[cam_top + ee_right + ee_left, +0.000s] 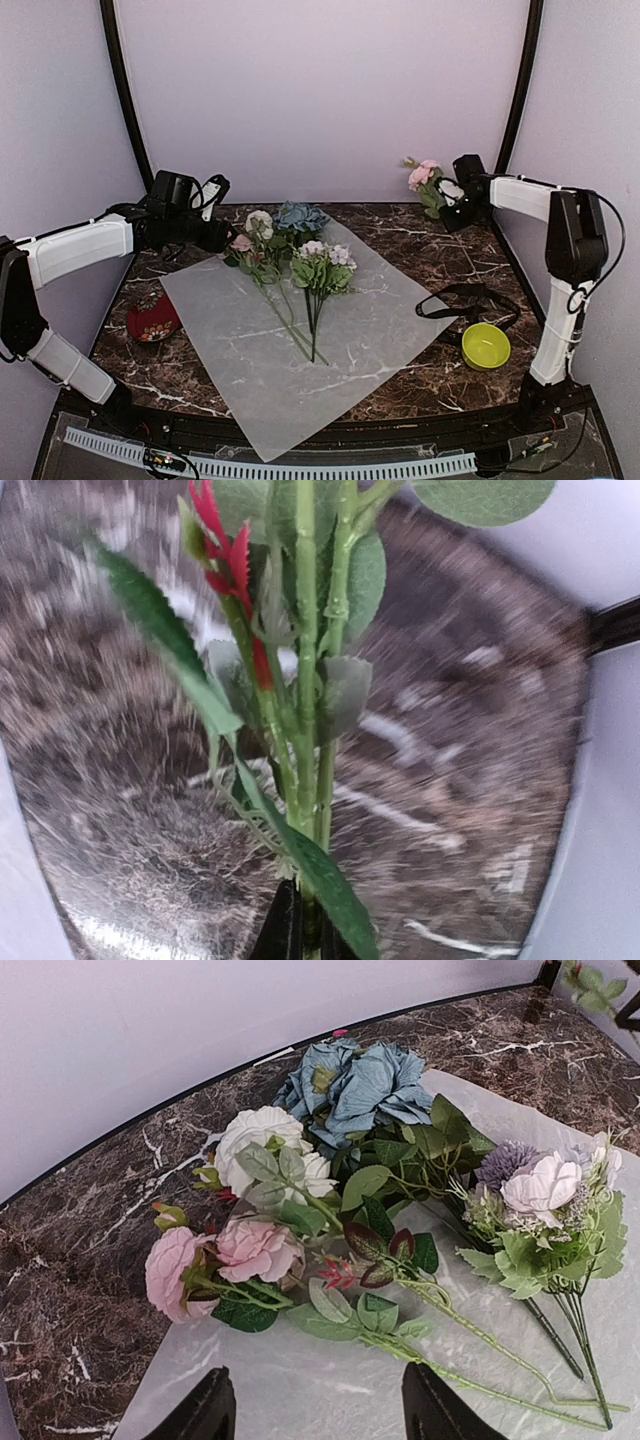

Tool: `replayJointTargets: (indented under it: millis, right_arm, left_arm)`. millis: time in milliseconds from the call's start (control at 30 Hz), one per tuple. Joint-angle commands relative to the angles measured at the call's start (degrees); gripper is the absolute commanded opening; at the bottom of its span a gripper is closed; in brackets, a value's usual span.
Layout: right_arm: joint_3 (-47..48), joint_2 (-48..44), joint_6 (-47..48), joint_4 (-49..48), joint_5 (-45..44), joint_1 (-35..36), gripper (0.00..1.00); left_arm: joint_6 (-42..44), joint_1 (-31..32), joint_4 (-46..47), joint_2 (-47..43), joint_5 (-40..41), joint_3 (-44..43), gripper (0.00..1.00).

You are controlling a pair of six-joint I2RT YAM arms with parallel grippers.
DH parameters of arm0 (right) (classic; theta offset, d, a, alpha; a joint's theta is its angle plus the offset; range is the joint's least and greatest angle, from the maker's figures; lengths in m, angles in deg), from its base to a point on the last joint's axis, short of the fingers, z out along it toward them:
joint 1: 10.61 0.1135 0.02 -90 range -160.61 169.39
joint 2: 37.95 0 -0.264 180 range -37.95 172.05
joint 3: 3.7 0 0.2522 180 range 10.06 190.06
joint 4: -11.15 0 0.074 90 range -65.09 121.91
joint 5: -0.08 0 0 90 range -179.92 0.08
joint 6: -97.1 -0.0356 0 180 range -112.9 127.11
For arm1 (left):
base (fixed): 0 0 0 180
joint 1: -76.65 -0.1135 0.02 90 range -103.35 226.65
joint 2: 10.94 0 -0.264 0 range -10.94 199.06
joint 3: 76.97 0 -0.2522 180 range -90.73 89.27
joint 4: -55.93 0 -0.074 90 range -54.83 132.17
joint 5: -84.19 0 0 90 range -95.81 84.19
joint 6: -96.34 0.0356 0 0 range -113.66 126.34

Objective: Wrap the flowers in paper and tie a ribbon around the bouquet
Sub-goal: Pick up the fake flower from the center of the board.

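Right gripper point(300, 930) pinching sprig point(305, 710) by stems, jaws tight, stems running straight out from jaws, over far right corner. Left gripper point(320, 1415) partly open, gripping nothing, hovering just beside flowers point(370, 1160). Flowers lying on paper point(260, 380), stems pointing toward near edge. Paper lying left of sprig; judging leftward swing coming. Ribbon point(432, 302) lying on right side, untouched.

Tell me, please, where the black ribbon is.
In the top view the ribbon lies on the right side of the table, right of the paper and just beyond the yellow bowl.
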Motion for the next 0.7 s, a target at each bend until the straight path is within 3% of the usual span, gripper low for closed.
replayJointTargets:
  millis: [0, 233, 400, 467, 567, 667]
  right_arm:
    - [-6.83, -13.9, -0.33, -19.94, -5.09, 0.84, 0.0]
    - [-24.71, -34.37, -3.96, -48.25, -10.84, 1.29, 0.0]
    - [-34.93, -45.89, -8.57, -66.13, -6.64, 1.62, 0.0]
    - [-33.14, -48.11, -13.9, -64.61, -0.5, 1.99, 0.0]
    - [-26.6, -47.33, -25.01, -53.91, 8.03, 4.58, 0.0]
    - [-23.86, -44.12, -36.49, -52.5, 12.86, 13.39, 0.0]
  left_arm:
    - [0.63, 0.0, -0.81, -0.54, -0.2, 0.14, 0.59]
    - [0.49, 0.05, -0.94, -0.48, -0.29, 0.02, 0.59]
    - [0.67, 0.07, -0.96, -0.67, -0.27, 0.0, 0.59]
    - [0.67, 0.09, -1.07, -0.67, -0.51, -0.09, 0.6]
    - [0.54, 0.05, -1.02, -0.76, -0.64, -0.23, 0.61]
    - [0.45, 0.12, -0.93, -0.85, -0.66, -0.17, 0.61]
